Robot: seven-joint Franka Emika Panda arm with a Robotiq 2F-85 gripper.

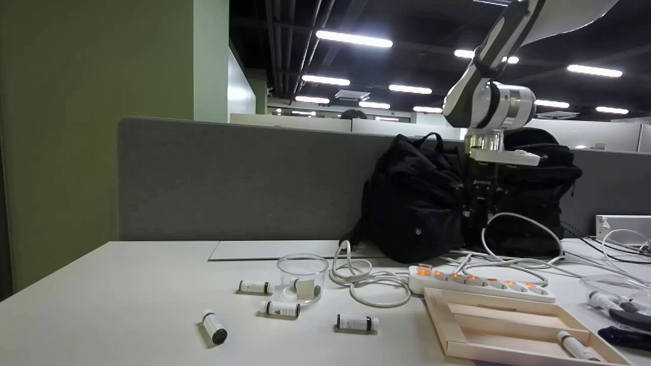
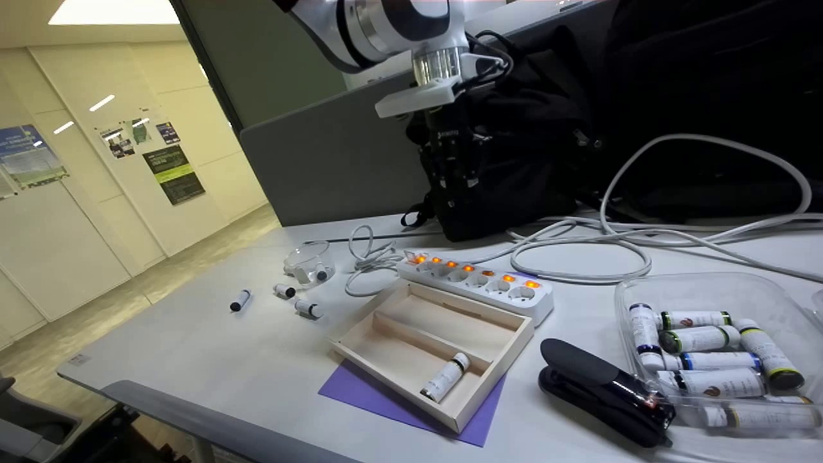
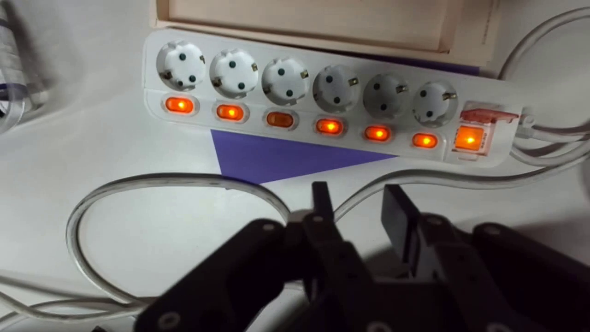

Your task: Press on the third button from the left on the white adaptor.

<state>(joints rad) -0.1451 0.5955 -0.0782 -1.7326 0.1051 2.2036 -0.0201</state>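
The white adaptor (image 1: 473, 287) lies on the table with a row of sockets and small orange buttons; it also shows in an exterior view (image 2: 479, 290) and in the wrist view (image 3: 311, 109). In the wrist view, the third button from the left (image 3: 280, 120) is unlit. The other buttons and the square main switch (image 3: 469, 138) glow. My gripper (image 3: 355, 196) is open and empty, its fingertips apart from the adaptor on its button side. In both exterior views the gripper (image 1: 480, 203) (image 2: 455, 186) points down above the table, its fingers hard to see against a black backpack.
A pale wooden frame (image 2: 393, 339) lies against the adaptor's socket side, over purple paper (image 2: 360, 389). White cables (image 3: 138, 180) loop under the gripper. Black backpacks (image 1: 417, 203) stand behind. A stapler (image 2: 604, 392), a clear bottle box (image 2: 707, 286), a clear cup (image 1: 303, 262) and loose bottles surround.
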